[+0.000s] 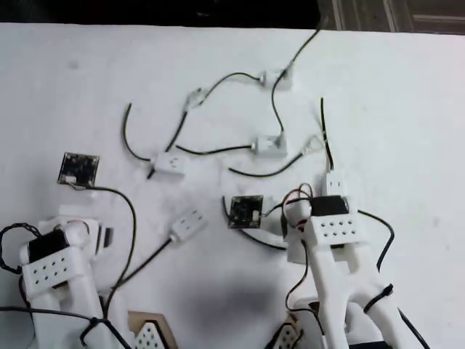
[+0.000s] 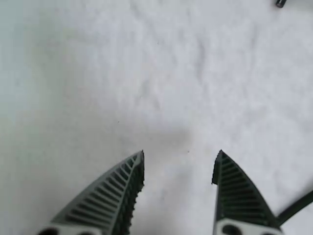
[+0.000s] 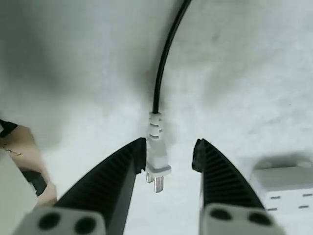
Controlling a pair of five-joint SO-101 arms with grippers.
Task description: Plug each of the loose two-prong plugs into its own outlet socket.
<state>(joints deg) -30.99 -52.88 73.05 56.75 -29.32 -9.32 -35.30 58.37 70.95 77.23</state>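
Note:
A white two-prong plug (image 3: 157, 157) on a black cable (image 3: 166, 58) lies on the white table between the fingers of my right gripper (image 3: 168, 143). The gripper is open; one finger (image 3: 128, 161) sits right against the plug's side, and the prongs point back toward the wrist. A white outlet socket (image 3: 283, 188) lies close beside the other finger. My left gripper (image 2: 178, 154) is open over bare table with nothing between its fingers. Seen from above, several white outlet blocks (image 1: 168, 163) (image 1: 270, 147) (image 1: 189, 224) and two small loose plugs (image 1: 195, 97) (image 1: 312, 144) lie across the table's middle.
Black cables (image 1: 218, 151) loop between the blocks. Two small dark circuit boards (image 1: 78, 169) (image 1: 245, 211) are mounted on my arms, each with wires. A black cable (image 2: 296, 208) runs near the left gripper's finger. The table's far edge (image 1: 218, 26) runs along the back.

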